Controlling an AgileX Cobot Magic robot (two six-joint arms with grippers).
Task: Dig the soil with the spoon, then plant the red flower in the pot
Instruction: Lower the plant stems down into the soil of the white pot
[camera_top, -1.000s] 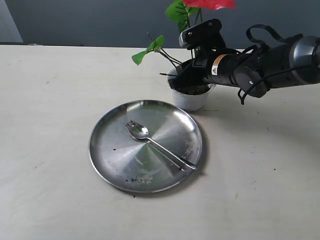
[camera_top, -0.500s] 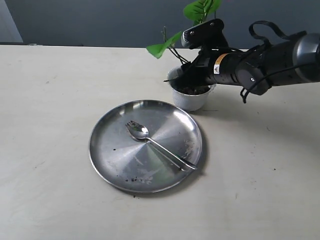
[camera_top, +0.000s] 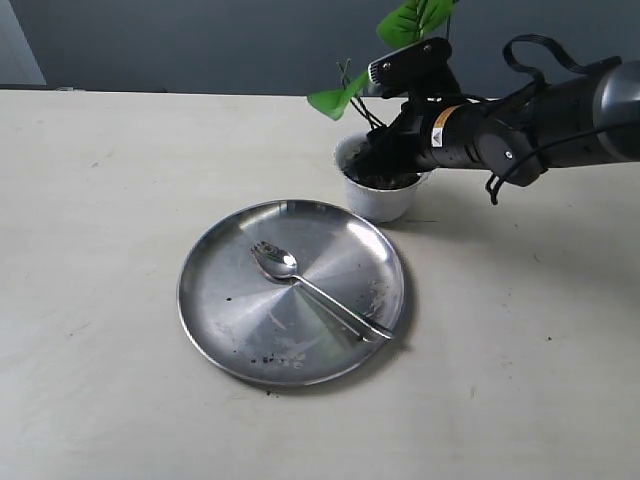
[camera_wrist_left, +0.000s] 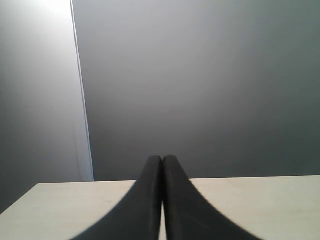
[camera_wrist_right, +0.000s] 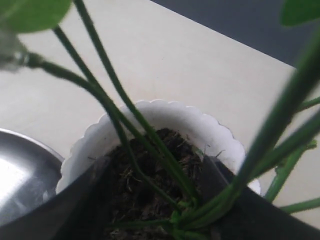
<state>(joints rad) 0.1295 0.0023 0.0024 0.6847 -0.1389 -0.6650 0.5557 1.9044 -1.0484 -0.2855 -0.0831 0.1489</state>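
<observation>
Part open around the red flower (camera_wrist_right: 150, 145) stalks over the pot (camera_top: 378, 196) soil (camera_wrist_right: 145, 185), my right fingers (camera_wrist_right: 85, 200); left fingers (camera_wrist_left: 150, 200) closed.

It looks like a robot test room or lab, not a home. A wide, pale, bare counter (camera_top: 90, 300) fills the space, backed by a plain dark grey wall (camera_top: 200, 40) with a lighter panel (camera_wrist_left: 35, 90) at one side. A black cabled robot arm (camera_top: 540, 120) reaches over it; few props, no furnishings.

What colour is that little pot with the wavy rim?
White pot, seen best in the right wrist view.
</observation>
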